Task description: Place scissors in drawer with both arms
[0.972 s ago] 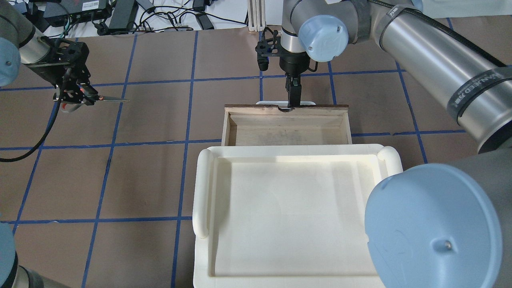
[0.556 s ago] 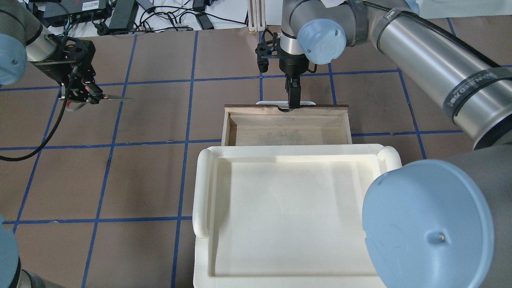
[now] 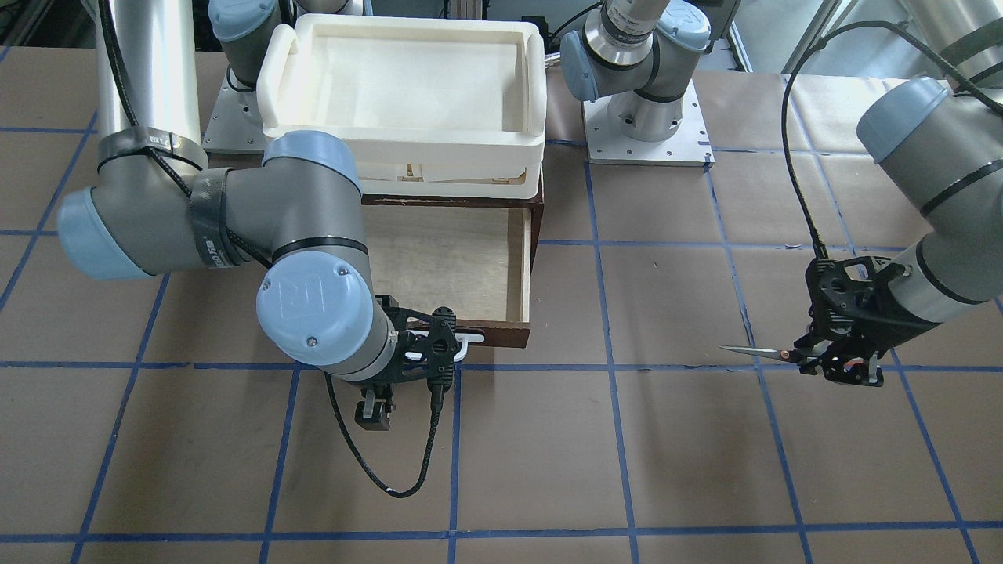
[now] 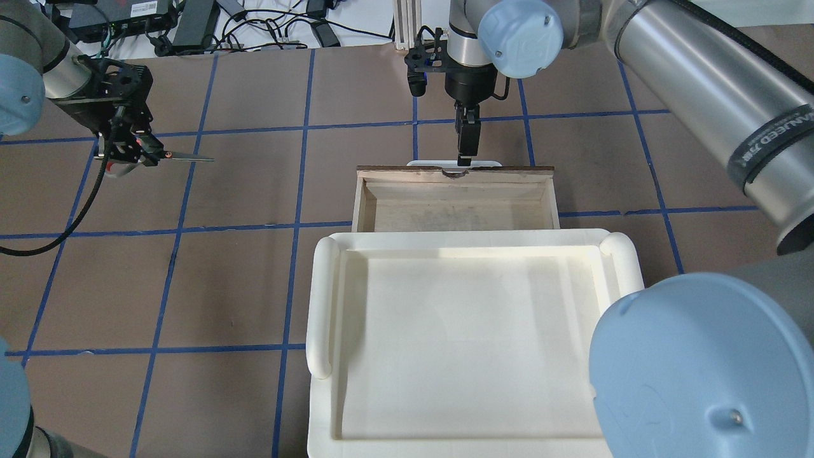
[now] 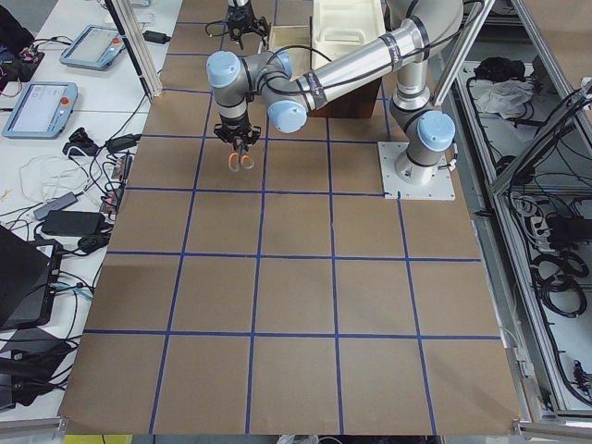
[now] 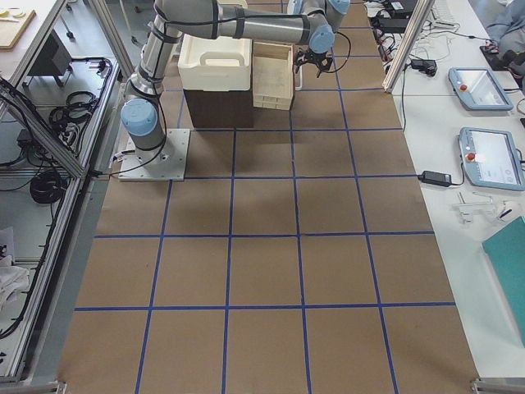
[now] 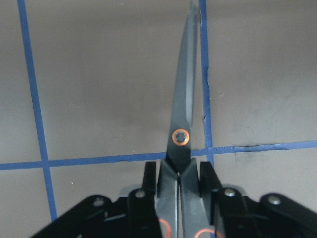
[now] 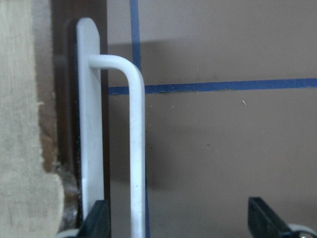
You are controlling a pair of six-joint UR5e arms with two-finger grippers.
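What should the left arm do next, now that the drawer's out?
Probably carry the scissors sideways toward the drawer. The left gripper is shut on them, well off to the side of it. The drawer stands pulled out, and the right gripper is open at the white handle, so nothing seems to need holding.

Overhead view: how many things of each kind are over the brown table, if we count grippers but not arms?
Scissors: 1
Drawer: 1
White tray: 1
Grippers: 2, left gripper and right gripper
Total: 5
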